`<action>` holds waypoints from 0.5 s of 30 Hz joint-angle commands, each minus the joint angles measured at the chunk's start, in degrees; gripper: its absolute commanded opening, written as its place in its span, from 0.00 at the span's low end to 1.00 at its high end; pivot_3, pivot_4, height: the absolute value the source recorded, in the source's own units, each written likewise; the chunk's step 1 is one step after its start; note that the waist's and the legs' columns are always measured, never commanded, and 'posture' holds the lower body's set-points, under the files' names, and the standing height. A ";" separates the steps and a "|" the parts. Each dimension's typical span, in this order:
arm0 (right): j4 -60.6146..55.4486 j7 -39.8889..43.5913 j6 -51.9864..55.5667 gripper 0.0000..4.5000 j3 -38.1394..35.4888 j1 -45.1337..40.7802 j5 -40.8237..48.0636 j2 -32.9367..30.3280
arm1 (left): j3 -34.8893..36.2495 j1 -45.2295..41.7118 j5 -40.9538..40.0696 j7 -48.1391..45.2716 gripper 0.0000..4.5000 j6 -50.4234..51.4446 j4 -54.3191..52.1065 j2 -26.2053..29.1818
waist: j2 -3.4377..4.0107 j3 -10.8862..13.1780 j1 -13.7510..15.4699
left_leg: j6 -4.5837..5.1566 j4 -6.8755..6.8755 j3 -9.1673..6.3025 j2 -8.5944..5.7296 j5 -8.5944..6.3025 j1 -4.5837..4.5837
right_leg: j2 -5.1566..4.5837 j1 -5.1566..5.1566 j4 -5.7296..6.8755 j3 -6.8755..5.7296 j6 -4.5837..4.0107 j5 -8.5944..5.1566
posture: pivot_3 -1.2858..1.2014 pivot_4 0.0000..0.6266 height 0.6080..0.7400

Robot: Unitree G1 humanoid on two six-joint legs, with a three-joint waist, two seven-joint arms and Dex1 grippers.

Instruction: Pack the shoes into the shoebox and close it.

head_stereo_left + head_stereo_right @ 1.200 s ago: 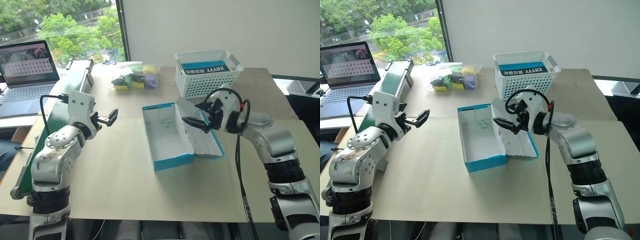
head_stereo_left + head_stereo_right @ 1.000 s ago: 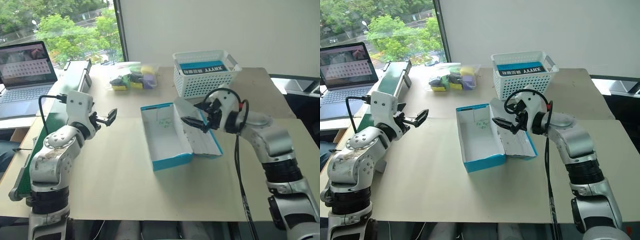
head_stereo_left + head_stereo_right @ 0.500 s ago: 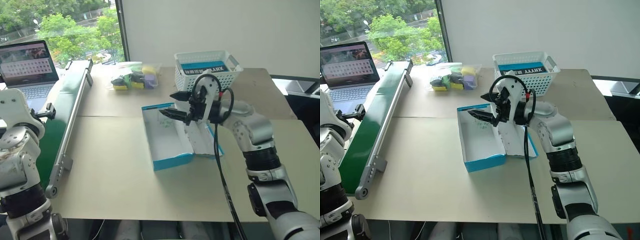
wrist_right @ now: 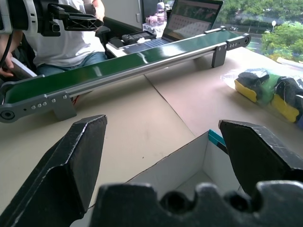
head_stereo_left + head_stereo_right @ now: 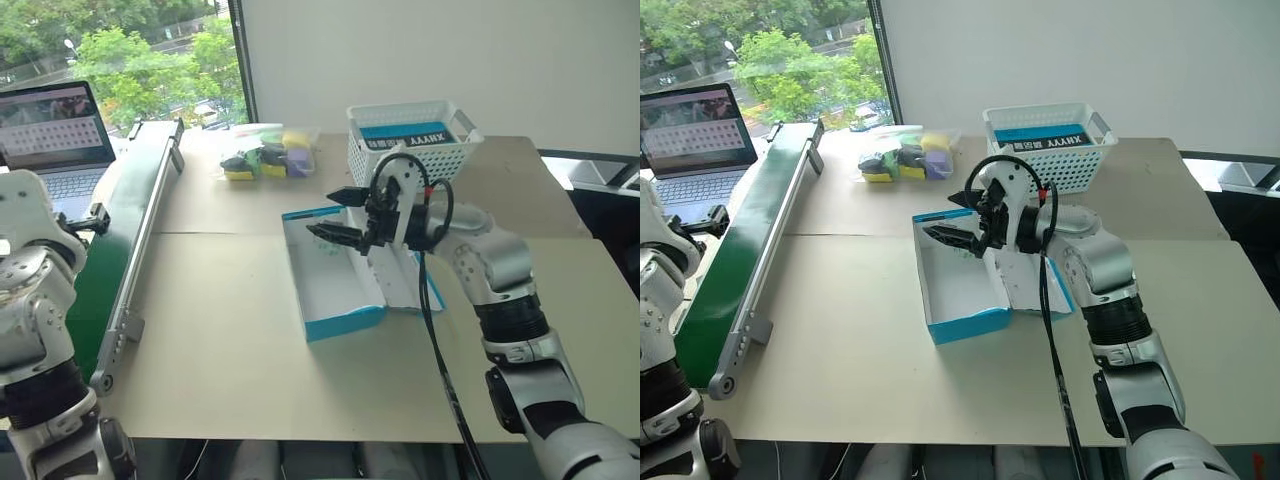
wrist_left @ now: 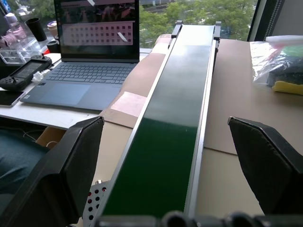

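My right gripper (image 5: 338, 214) hangs spread wide, nothing in it, right over the open, empty shoebox (image 5: 335, 272). Left gripper (image 6: 170, 156) is spread too, pointing along the green conveyor (image 6: 177, 118), well away from the box.

The robot's arms were built of rounded silver-grey shells joined by black ribbed rings, with white housings at the wrists. The right gripper (image 5: 338, 213) carried 2 matte black fingers, broad and wedge-shaped with blunt angular tips, on a black base with a scalloped edge. A black cable looped over the right wrist and hung down along the forearm. The left gripper (image 6: 173, 161) had 2 fingers (image 6: 78, 156) of the same black, faceted make. In the right wrist view, a seated person (image 4: 66, 45) wore a white shirt and blue jeans
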 commanded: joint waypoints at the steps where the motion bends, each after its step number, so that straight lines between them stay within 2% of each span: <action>1: -4.18 -2.22 0.91 0.99 -2.51 0.33 0.24 -0.43 | -1.36 -3.95 0.72 -0.30 1.00 -3.36 2.78 0.99 | -0.01 0.00 -0.02 | 0.00 0.00 0.00 0.00 0.00 0.00 | 0.00 0.00 0.00 0.00 0.00 0.00 | 0.52 0.24 1.00; 5: -3.43 -3.25 0.19 0.99 -2.56 -0.30 -0.67 -0.81 | 0.23 -5.93 1.08 0.62 1.00 -4.40 9.30 1.81 | -0.01 0.00 -0.41 | 0.00 -0.01 0.02 0.01 0.00 0.00 | 0.00 -0.04 0.00 0.01 0.00 0.00 | 0.52 0.24 1.00; 10: -2.89 -3.48 -0.24 0.99 -2.74 -0.83 -1.14 -1.19 | -1.12 -6.09 -0.56 -2.19 1.00 -1.83 13.41 2.48 | -0.01 0.00 -0.32 | 0.00 -0.03 0.02 0.01 0.00 0.00 | 0.00 -0.06 0.02 0.01 0.00 0.00 | 0.52 0.24 1.00; 13: -2.51 -3.58 -0.37 0.99 -2.52 -1.25 -1.71 -0.80 | 1.21 -7.57 -1.29 -1.06 1.00 0.15 17.28 1.72 | -0.01 0.00 -0.27 | 0.00 -0.02 0.02 0.00 0.00 0.00 | 0.00 -0.05 0.02 0.01 0.00 0.00 | 0.52 0.24 1.00; 15: -2.82 -3.59 -0.25 0.99 -2.40 -1.38 -1.96 -0.57 | 0.32 -7.88 -0.45 -1.94 1.00 -1.91 19.27 3.10 | -0.01 0.00 -0.30 | 0.00 -0.02 0.01 0.01 0.00 0.00 | 0.01 -0.05 0.04 0.00 0.00 0.00 | 0.52 0.24 1.00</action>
